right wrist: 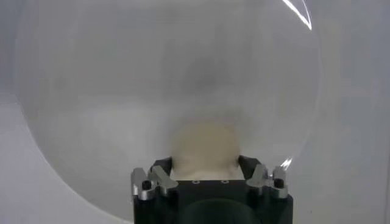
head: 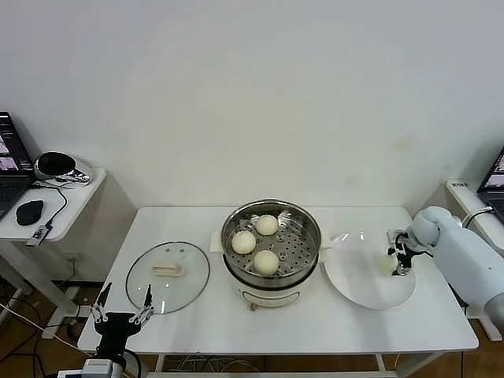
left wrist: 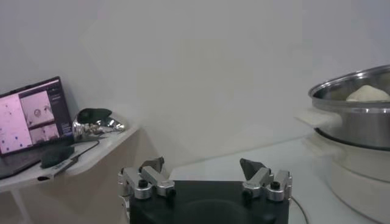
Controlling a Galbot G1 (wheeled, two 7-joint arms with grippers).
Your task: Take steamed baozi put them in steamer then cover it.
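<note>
The steamer [head: 309,228], a shiny steel pot on a white base, stands at the table's middle with three cream-white baozi [head: 266,261] on its perforated tray. It also shows in the left wrist view [left wrist: 356,115]. The fourth baozi [right wrist: 205,146] lies on the white plate [head: 358,283] at the right. My right gripper [head: 399,264] [right wrist: 206,163] is down on the plate, its fingers closing on both sides of that baozi. The glass cover [head: 168,276] with a white handle lies flat, left of the steamer. My left gripper [head: 122,309] [left wrist: 204,165] is open and empty by the front left edge.
A side table [head: 47,206] at the far left holds a laptop [left wrist: 30,115], a black mouse [head: 29,211] and a shiny chrome object [head: 57,164]. Another laptop [head: 494,177] stands at the far right. A white wall is behind the table.
</note>
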